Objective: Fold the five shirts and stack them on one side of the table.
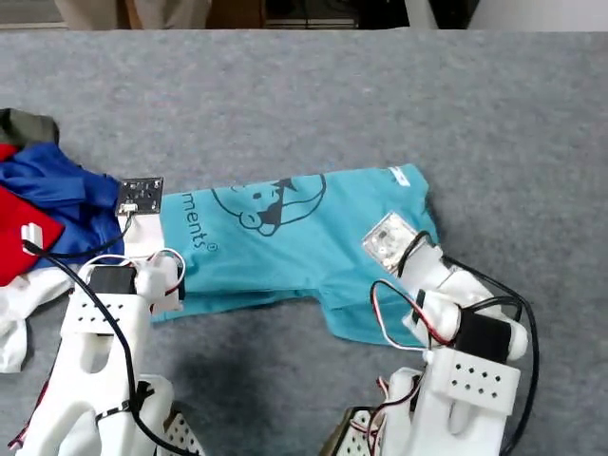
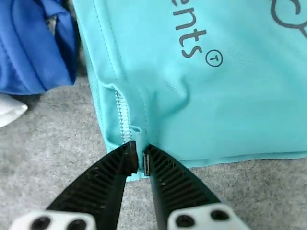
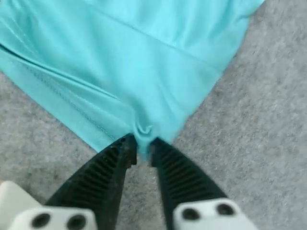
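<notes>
A teal shirt [image 1: 275, 237] with dark print lies spread across the middle of the grey table [image 1: 313, 104]. My left gripper [image 2: 140, 160] is shut on the teal shirt [image 2: 201, 96] at its seamed bottom corner; in the high view that arm [image 1: 128, 285] stands at the shirt's left end. My right gripper [image 3: 142, 149] is shut on a pinch of the teal shirt [image 3: 134, 62] at a sleeve's hem; in the high view that arm [image 1: 446, 304] stands at the shirt's near right corner. A heap of blue [image 1: 57, 190], red [image 1: 19, 233] and white [image 1: 19, 313] shirts lies at the table's left edge.
Blue cloth [image 2: 33, 48] and a bit of white cloth [image 2: 9, 110] lie close beside the left gripper. The far half of the table and its right side are bare grey felt. The arms' bases [image 1: 114, 399] stand at the near edge.
</notes>
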`<state>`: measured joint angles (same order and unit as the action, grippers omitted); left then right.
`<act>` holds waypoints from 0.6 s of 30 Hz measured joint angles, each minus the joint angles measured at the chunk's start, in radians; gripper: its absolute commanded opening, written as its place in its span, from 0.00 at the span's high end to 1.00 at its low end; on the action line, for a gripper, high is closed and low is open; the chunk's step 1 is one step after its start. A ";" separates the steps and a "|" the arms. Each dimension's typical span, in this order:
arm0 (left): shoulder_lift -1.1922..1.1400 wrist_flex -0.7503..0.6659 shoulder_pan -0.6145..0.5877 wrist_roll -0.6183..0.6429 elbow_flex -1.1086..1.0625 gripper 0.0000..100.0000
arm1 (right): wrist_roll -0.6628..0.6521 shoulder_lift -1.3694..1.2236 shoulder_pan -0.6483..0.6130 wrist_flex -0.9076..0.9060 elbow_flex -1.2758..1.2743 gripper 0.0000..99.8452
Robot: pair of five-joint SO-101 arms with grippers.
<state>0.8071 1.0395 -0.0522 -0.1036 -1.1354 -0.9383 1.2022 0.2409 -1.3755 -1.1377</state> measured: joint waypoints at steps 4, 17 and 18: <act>0.000 0.074 0.000 0.000 0.009 0.76 | -0.058 0.000 0.000 0.000 0.000 0.80; 0.000 0.226 -0.120 0.015 0.342 0.97 | -0.011 -0.057 -0.002 0.074 0.193 0.97; 0.000 0.207 -0.117 0.046 0.351 0.98 | 0.002 -0.101 -0.012 0.094 0.212 0.98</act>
<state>0.8071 1.2467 -0.1688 -0.0575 -0.7841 -0.9367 1.1009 0.2286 -1.2820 -0.9260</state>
